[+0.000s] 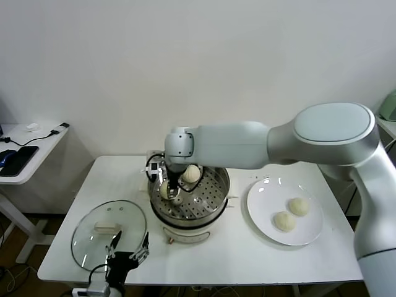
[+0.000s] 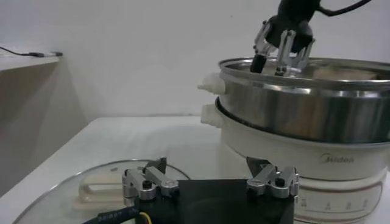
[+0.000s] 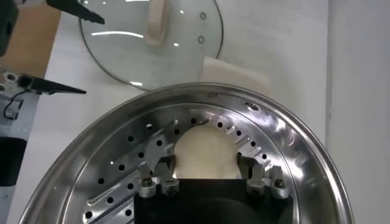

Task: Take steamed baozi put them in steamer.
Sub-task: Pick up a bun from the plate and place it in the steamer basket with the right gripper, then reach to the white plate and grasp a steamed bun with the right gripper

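From the head camera, the robot's long white right arm reaches across the white counter (image 1: 247, 247) from its right edge, wrist bent down so the right gripper (image 1: 171, 187) sits inside the round shiny stainless-steel steamer (image 1: 213, 204) at the counter's middle. A smooth cream-white baozi (image 1: 166, 192) sits at its fingers, and a second bun (image 1: 192, 174) lies on the perforated tray toward the back edge. Two more buns (image 1: 299, 206) (image 1: 284, 221) rest on the flat white plate (image 1: 260, 213) near the right edge. The round glass lid (image 1: 90, 238) with a white handle lies at the front left corner, where the left gripper (image 1: 129, 249) hangs low at the front edge, fingers spread and holding nothing.

The left wrist camera shows those spread fingers (image 2: 143, 184) over the lid (image 2: 73, 195), the steamer (image 2: 304, 109) on its white base beyond, and the right gripper (image 2: 277, 58) dipping over the pot's rim.

The right wrist camera looks down on the tray (image 3: 122, 176): the right fingers (image 3: 157, 178) stand either side of one bun (image 3: 204, 152), still open and not gripping it, with the lid (image 3: 122, 42) on the counter beyond the rim.
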